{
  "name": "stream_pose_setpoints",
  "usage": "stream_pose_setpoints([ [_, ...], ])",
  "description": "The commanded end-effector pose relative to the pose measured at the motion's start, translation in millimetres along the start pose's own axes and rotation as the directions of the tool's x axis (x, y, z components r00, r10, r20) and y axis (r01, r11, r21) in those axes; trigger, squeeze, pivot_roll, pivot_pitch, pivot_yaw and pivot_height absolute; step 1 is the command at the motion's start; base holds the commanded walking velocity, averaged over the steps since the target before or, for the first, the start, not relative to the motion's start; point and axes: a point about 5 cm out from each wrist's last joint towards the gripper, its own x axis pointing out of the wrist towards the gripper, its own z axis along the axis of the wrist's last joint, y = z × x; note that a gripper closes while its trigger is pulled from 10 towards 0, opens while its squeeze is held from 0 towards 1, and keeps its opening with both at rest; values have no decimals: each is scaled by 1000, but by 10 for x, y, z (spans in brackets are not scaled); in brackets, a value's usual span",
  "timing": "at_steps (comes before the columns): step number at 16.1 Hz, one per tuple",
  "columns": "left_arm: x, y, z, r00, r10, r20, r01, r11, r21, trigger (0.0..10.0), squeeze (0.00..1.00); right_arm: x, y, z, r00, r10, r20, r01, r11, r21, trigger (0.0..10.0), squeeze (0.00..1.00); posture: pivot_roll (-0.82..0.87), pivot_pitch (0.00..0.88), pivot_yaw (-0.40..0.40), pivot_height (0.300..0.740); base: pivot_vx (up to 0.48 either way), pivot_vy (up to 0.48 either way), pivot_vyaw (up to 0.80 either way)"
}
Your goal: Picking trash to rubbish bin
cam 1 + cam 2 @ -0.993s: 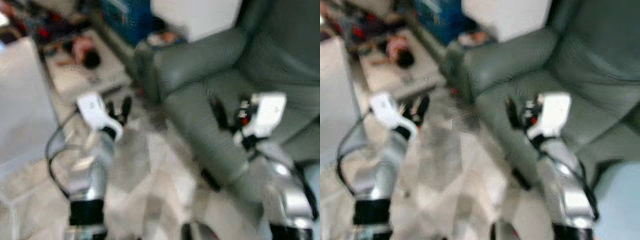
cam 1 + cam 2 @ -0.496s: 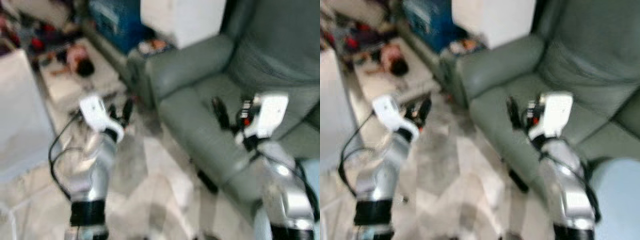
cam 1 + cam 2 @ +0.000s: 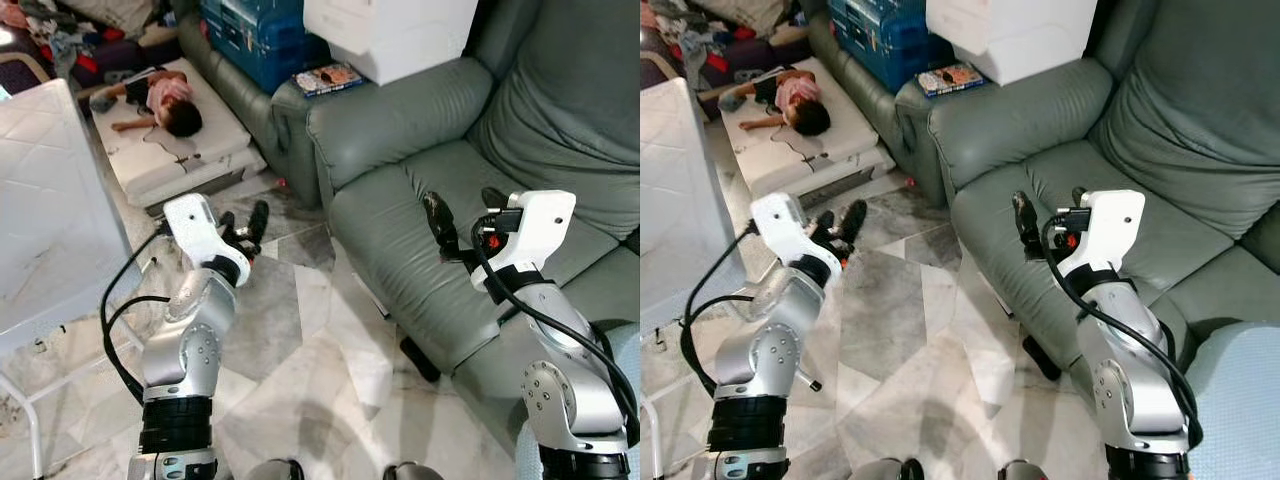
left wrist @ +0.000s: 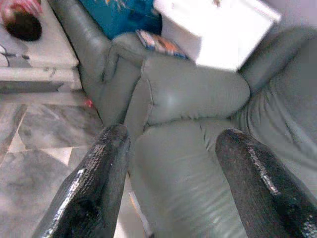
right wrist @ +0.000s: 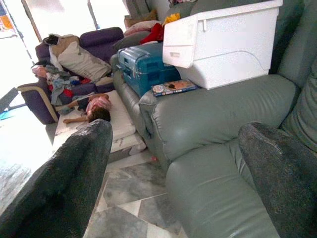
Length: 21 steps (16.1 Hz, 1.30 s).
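Sofa [image 3: 420, 230] is the landmark, a grey-green leather one, and both arms are raised in front of it. Right gripper [image 3: 462, 222] hovers over the seat cushion, fingers spread wide apart with nothing between them. Left gripper [image 3: 243, 222] hangs over the marble floor [image 3: 300, 340] just off the sofa's armrest, fingers likewise parted and empty. A small red scrap [image 3: 281, 182], possibly the trash, lies on the floor at the foot of that armrest. A book [image 3: 329, 78] rests on the armrest top, a white bin [image 3: 390, 35] beside it. Beyond the armrest, a person lies on a white mattress [image 3: 175, 150].
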Motion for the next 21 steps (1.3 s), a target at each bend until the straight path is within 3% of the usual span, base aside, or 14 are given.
stream_pose_setpoints([
  [1,-39,129,-163,997,34,-68,-32,999,29,10000,0,-20,-4,-31,1000,-5,-8,5,1000,-1,10000,463,-81,162,66,740,0,0,0],
  [4,-114,389,-388,988,87,-130,-71,990,122,10000,0,-48,-111,-170,998,-32,-49,31,999,-20,10000,459,-77,163,66,740,0,0,0],
  [5,-161,572,-505,978,125,-166,-97,981,166,10000,0,-85,-250,-321,993,-63,-99,58,997,-48,10000,459,-71,163,66,740,0,0,0],
  [7,-186,704,-573,971,150,-188,-109,971,211,10000,0,-101,-350,-429,987,-82,-136,72,995,-73,10000,443,-62,160,65,740,0,0,0],
  [9,-297,1002,-769,935,236,-265,-165,951,263,10000,0,-172,-573,-705,963,-136,-233,113,987,-111,10000,180,-54,156,63,740,0,0,0],
  [10,-422,1178,-931,898,284,-335,-183,935,302,10000,0,-278,-713,-937,935,-174,-309,135,980,-145,10000,82,-47,151,63,740,0,0,0],
  [12,-593,1346,-1087,854,336,-398,-209,921,329,10000,0,-432,-852,-1177,895,-227,-384,171,970,-173,10000,63,-43,146,68,740,0,0,0],
  [14,-775,1479,-1232,805,382,-453,-232,907,353,10000,0,-658,-994,-1435,830,-301,-469,233,952,-197,10000,63,-33,141,76,740,0,0,0],
  [16,-909,1598,-1298,768,433,-471,-291,892,346,10000,0,-935,-1089,-1711,730,-376,-571,365,921,-140,10000,0,-26,134,85,740,0,0,0],
  [20,-1042,1665,-1385,727,465,-505,-304,878,369,10000,0,-1250,-1016,-2007,609,-381,-695,399,905,-146,10000,0,-25,127,94,740,0,0,0],
  [21,-1092,1679,-1426,707,482,-518,-336,873,355,10000,0,-1370,-991,-2089,559,-383,-735,435,890,-133,10000,0,-3,120,94,740,0,0,0],
])
